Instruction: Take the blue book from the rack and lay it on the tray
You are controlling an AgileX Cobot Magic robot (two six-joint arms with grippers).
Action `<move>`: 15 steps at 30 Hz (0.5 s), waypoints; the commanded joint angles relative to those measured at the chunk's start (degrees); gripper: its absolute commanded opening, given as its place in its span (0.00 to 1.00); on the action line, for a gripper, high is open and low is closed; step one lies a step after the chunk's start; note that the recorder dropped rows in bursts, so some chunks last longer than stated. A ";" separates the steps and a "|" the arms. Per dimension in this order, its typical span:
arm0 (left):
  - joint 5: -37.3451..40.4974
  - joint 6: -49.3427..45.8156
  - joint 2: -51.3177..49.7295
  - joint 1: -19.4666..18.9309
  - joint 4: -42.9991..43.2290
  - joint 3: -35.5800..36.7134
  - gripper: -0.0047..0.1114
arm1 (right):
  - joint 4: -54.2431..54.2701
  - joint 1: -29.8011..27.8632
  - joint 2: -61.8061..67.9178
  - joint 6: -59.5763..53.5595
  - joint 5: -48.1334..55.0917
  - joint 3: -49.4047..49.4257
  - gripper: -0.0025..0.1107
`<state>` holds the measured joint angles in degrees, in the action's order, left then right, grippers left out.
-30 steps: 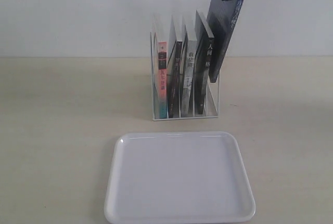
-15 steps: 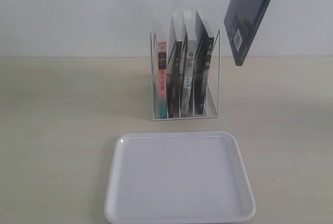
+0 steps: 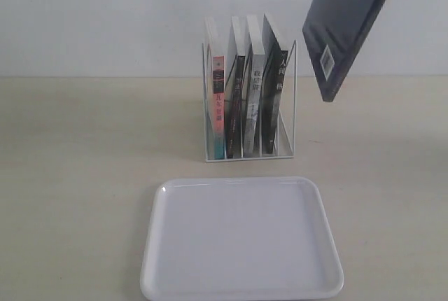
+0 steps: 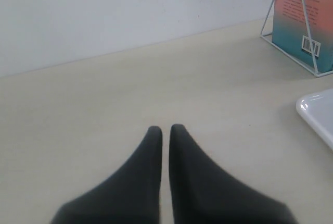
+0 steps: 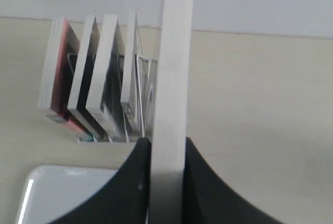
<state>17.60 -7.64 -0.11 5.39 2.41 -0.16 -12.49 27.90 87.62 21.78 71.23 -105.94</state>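
The blue book (image 3: 348,24) hangs tilted in the air to the upper right of the white wire rack (image 3: 249,154), its dark back cover with a barcode facing me. In the right wrist view my right gripper (image 5: 167,140) is shut on the blue book's (image 5: 173,67) pale page edge. That gripper itself is out of the exterior view. The white tray (image 3: 241,241) lies flat in front of the rack, with nothing on it. My left gripper (image 4: 165,128) is shut and holds nothing, low over the table to the left.
Several books remain upright in the rack: a pink-and-teal-spined one (image 3: 218,105) and black-spined ones (image 3: 273,98). A pale wall stands right behind the rack. The tray's corner (image 4: 317,114) shows in the left wrist view.
The blue book has been lifted out of the rack's rightmost slot, up and to the right, and now hangs clear of the rack; it dropped slightly over the last half second.
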 commanded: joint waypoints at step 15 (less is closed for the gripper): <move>-0.79 0.58 0.11 0.51 -0.47 0.16 0.08 | 0.09 3.81 -9.47 8.19 -4.40 32.65 0.02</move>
<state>17.60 -7.64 -0.11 5.39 2.41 -0.16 -12.09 29.77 78.58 28.61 70.85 -74.42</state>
